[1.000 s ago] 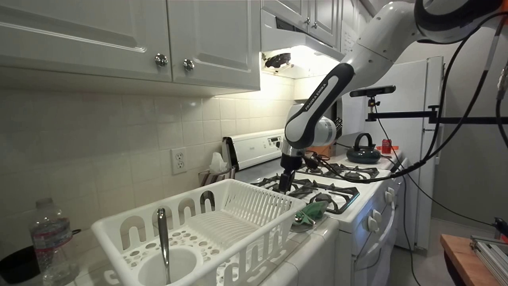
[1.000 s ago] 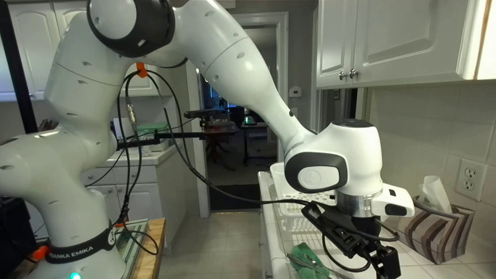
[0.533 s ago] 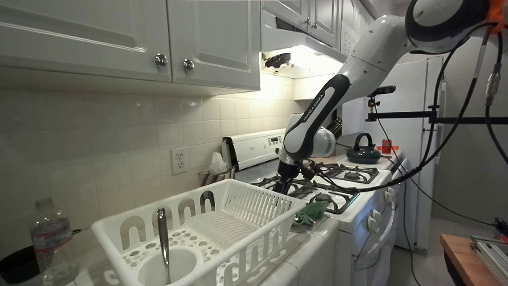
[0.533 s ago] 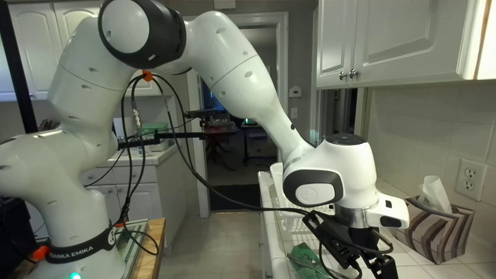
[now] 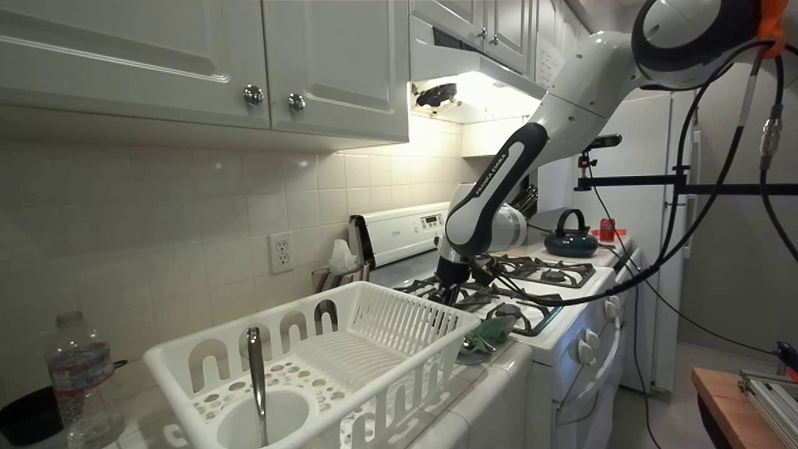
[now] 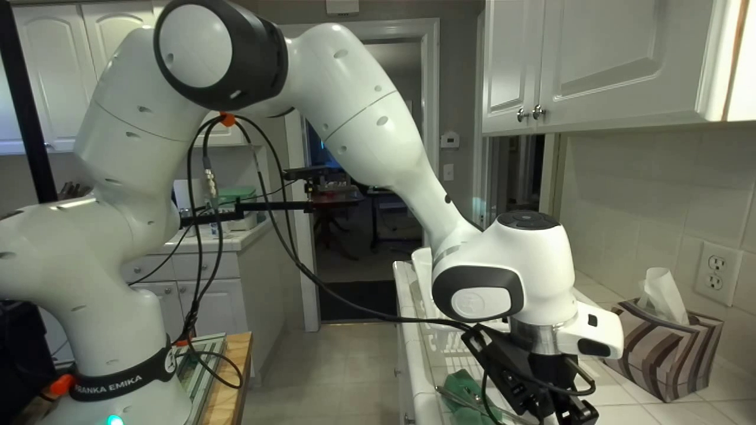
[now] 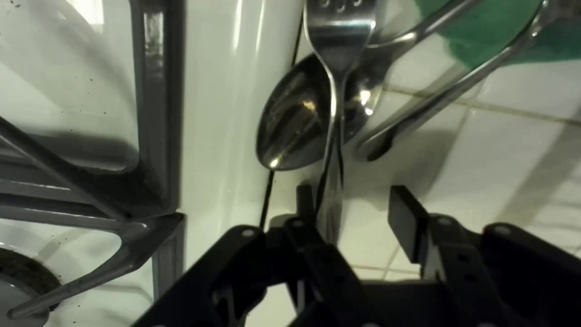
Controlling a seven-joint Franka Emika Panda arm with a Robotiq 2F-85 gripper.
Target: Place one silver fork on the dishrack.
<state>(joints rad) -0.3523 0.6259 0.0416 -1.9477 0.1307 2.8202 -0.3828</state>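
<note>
From the wrist camera I have the gripper [image 7: 354,209] low over the tiled worktop [image 7: 472,168], its fingers [image 7: 408,227] parted partway and gripping nothing. The silver fork [image 7: 336,119] lies along the worktop's stove-side edge, its handle running down between my fingers, close beside the one nearer the stove [image 7: 218,113]; whether they touch I can't tell. The opposite finger stands clearly apart from the handle. The fork's tines are cut off by the top of the view, and the end of its handle is hidden behind the gripper. The fork crosses over the bowl of a metal spoon [image 7: 295,122], which juts past that edge toward the stove, while the spoon's handle slants away over a green cloth [image 7: 494,32]. Another metal utensil [image 7: 463,86] has one end over the tiles and the other over the cloth; I see too little of its head to name it. In an exterior view the white dishrack [image 5: 346,358] sits on the same worktop, a shiny utensil [image 5: 257,368] standing nearly upright in the cutlery compartment [image 5: 290,411] at the end away from the stove. A striped tissue box [image 6: 667,348] stands near the worktop's wall-side edge.
</note>
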